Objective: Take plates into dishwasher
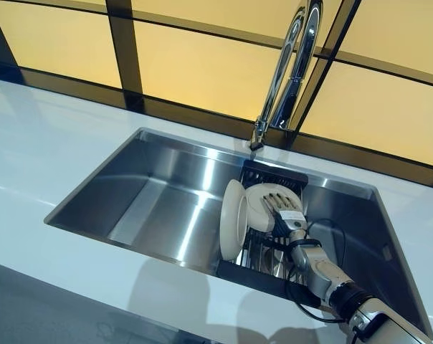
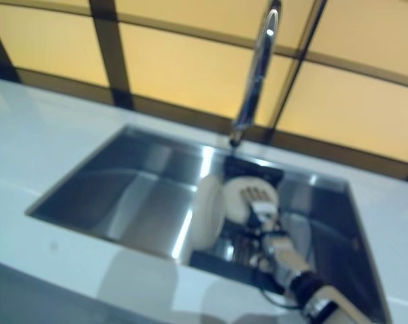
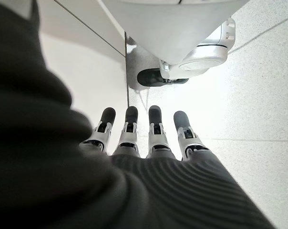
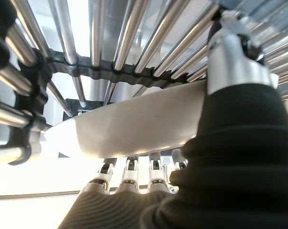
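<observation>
Two white plates stand on edge in a black dish rack [image 1: 254, 276] inside the steel sink [image 1: 149, 195]. The larger plate [image 1: 231, 219] is to the left; the smaller plate [image 1: 257, 203] leans just behind it to the right. My right hand [image 1: 285, 213] reaches into the rack, open around the smaller plate, its fingers lying on the plate's face. In the right wrist view the plate's rim [image 4: 134, 125] sits between the thumb [image 4: 230, 57] and the fingers [image 4: 129, 172]. My left hand [image 3: 139, 139] hangs over the floor, open and holding nothing.
A tall chrome faucet [image 1: 289, 72] rises behind the rack. White countertop [image 1: 37, 150] surrounds the sink. The rack's steel bars [image 4: 110, 38] run close past the smaller plate. The sink's left half holds nothing.
</observation>
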Controlling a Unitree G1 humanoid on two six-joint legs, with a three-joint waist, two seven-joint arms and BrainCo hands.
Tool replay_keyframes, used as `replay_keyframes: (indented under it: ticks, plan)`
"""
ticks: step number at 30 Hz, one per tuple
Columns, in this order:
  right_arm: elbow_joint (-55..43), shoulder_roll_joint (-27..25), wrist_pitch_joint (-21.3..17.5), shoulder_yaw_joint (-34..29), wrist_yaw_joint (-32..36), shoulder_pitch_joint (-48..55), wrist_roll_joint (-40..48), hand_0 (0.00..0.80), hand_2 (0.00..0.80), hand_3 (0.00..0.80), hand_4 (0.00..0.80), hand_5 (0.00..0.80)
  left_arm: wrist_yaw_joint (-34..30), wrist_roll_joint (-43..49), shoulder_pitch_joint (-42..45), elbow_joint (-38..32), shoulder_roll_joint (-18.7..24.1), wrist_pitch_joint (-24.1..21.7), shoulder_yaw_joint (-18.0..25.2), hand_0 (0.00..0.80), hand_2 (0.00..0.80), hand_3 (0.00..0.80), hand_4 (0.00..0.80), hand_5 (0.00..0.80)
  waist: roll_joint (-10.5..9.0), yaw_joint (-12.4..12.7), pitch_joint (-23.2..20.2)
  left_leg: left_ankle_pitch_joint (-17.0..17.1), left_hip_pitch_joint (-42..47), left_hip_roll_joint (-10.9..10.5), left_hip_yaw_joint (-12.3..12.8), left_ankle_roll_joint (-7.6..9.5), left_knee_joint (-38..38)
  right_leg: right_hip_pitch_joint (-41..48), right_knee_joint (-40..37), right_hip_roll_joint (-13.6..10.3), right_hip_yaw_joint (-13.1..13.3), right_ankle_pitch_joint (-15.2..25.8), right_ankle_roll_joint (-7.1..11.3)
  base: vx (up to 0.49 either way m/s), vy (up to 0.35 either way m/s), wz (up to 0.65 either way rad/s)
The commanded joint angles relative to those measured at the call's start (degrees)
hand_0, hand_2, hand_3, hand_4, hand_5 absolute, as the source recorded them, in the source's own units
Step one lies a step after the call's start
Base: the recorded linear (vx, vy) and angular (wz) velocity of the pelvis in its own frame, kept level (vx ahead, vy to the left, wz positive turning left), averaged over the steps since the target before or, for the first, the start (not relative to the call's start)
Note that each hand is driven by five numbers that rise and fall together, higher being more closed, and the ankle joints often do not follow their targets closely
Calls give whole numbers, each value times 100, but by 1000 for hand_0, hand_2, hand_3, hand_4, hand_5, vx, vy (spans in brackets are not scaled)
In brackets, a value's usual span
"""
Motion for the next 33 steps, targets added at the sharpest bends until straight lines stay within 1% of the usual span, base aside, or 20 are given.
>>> replay_keyframes:
  ticks: [1,15,24,30,31,32,33]
  plan:
    - [170,-392,241,-273,-201,-162,106,0,0,0,0,0,-46,114,-119,202,-99,-69,-192,0,0,0,0,0,28,67,-124,-496,130,-214,202,507,64,-185,491,-143,286,-52,294,0,0,0]
    - [166,-425,274,-333,-381,-245,263,0,0,0,0,0,-39,83,-84,237,-123,-118,-189,0,0,0,0,0,53,45,-130,-497,149,-226,239,514,45,-188,428,-126,342,-11,287,0,0,0]
    - [-20,-554,197,-506,-512,-222,390,0,0,0,0,0,-55,99,-35,202,-125,-102,-156,0,0,0,0,0,43,17,-176,-517,212,-224,266,529,43,-152,443,-139,359,-7,307,0,0,0]
    - [-128,-626,74,-623,-414,-205,366,0,0,0,0,0,-83,137,-23,214,-112,-66,-113,0,0,0,0,0,27,-1,-224,-525,261,-221,273,532,24,-131,428,-134,376,7,322,0,0,0]
    - [-143,-638,62,-625,-386,-181,358,56,56,56,56,56,-84,144,-11,214,-113,-62,-104,0,0,0,0,0,24,-4,-237,-525,271,-221,274,532,18,-127,420,-131,377,12,325,0,0,0]
    - [-159,-643,49,-633,-365,-151,347,56,56,56,56,56,-80,150,1,216,-119,-58,-94,0,0,0,0,0,19,-7,-249,-526,280,-219,277,530,13,-121,413,-129,377,15,327,0,0,0]
    - [-186,-656,36,-635,-330,-121,339,245,245,245,245,245,-74,153,17,218,-125,-57,-87,0,0,0,0,0,14,-13,-262,-529,294,-216,281,529,7,-113,407,-126,377,15,326,0,0,0]
